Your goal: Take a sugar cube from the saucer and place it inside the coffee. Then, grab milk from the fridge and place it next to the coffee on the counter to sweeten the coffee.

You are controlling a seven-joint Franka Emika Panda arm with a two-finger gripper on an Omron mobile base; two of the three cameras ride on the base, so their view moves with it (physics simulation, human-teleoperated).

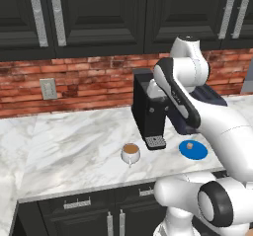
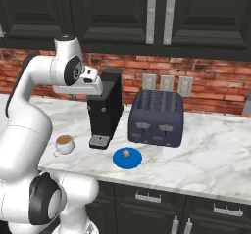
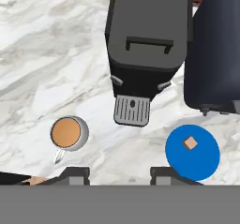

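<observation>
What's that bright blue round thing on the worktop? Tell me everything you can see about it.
It is a saucer: a flat, round, bright blue disc with a smooth, plain surface, lying level on the marble counter. A tiny tan sugar cube sits on it, a little off centre. The saucer lies near the counter's front edge, in front of the dark toaster and beside the black coffee machine, with the coffee cup on that machine's other side. Nothing else touches it.

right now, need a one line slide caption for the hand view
Looking down from above the counter: coffee left, sugar cube on the saucer right, coffee machine between them.
</observation>
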